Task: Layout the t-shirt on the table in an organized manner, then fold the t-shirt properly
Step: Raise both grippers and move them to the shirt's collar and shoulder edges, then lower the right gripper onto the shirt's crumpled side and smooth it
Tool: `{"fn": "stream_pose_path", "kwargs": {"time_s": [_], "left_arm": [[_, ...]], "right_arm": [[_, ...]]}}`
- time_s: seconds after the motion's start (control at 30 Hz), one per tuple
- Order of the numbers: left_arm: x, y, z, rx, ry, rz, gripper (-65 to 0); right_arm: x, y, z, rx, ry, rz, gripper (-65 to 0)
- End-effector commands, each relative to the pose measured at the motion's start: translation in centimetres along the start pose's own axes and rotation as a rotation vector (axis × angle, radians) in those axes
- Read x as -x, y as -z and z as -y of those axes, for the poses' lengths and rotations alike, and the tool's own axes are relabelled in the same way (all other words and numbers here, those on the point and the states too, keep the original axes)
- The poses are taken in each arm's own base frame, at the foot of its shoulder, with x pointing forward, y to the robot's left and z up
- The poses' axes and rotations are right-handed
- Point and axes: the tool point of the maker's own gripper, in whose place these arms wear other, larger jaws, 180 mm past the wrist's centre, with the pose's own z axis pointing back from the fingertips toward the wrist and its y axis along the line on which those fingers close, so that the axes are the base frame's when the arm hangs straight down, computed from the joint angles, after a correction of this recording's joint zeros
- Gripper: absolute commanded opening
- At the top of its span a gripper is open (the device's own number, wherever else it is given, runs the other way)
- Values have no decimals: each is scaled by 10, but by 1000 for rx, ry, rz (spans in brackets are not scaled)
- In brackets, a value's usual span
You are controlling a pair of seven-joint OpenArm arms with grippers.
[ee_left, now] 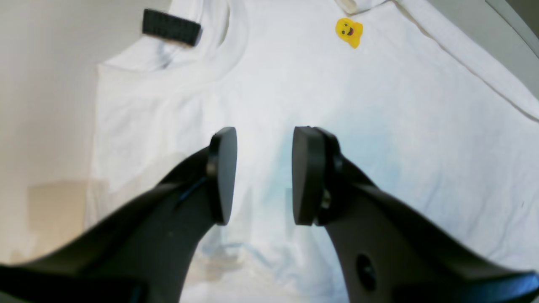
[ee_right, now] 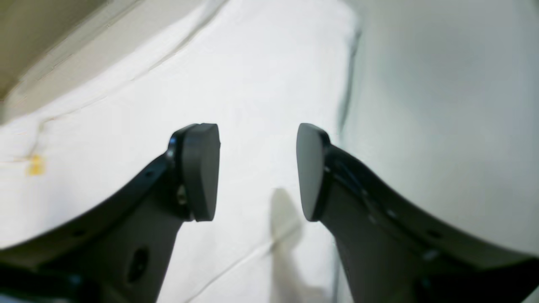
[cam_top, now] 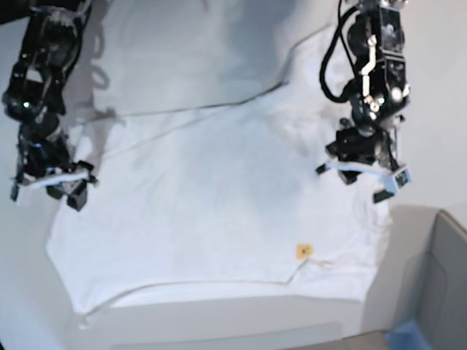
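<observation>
Item: t-shirt (cam_top: 211, 202), white, spread nearly flat on the table (cam_top: 447, 60), plain side up, a small yellow star (cam_top: 305, 251) near its front edge, black tag (ee_left: 170, 27) at the collar
Progress: laying out looks mostly done, a few creases left; no fold made, folding all to come
Left gripper (ee_left: 263, 176): jaws apart, empty, above the cloth by the collar
Right gripper (ee_right: 257, 170): jaws wide, empty, over the shirt's side edge

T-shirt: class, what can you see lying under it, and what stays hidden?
The t-shirt lies spread flat on the white table, which shows all round it. The tabletop directly beneath is covered, so anything there cannot be seen. Its big printed letters are not showing either.
</observation>
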Motion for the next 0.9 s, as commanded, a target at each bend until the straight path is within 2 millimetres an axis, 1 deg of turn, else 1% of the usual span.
{"fn": "stream_pose_path", "kwargs": {"time_s": [0.0,0.1,0.2,0.27,0.33,0.47,0.53,0.6,0.67,0.77,0.8,0.87], "left_arm": [[-11,-4,1,5,8,42,-421],[-4,-4,-3,-2,9,27,-421],[-1,-4,-4,-5,9,21,-421],[-1,-4,-4,-5,9,21,-421],[-1,-4,-4,-5,9,21,-421],[-2,-4,-2,1,10,22,-421],[-2,-4,-2,1,10,22,-421],[-3,-4,-3,-2,8,25,-421],[-4,-4,-3,-1,7,26,-421],[-4,-4,-3,-1,7,26,-421],[-4,-4,-3,-1,7,26,-421],[-4,-4,-3,-1,7,26,-421]], "right_arm": [[-6,-5,7,-2,33,8,-354],[3,-13,24,1,128,-48,-354],[9,-18,36,23,154,-72,-354],[14,-18,40,34,159,-85,-354],[23,-13,43,39,174,-112,-354],[39,6,50,55,222,-166,-354],[48,12,54,66,240,-192,-354],[53,16,57,74,249,-208,-354],[54,20,57,73,258,-213,-354],[57,28,43,42,231,-240,-366],[56,30,39,29,204,-245,-389],[60,32,28,4,170,-267,-464]]}}
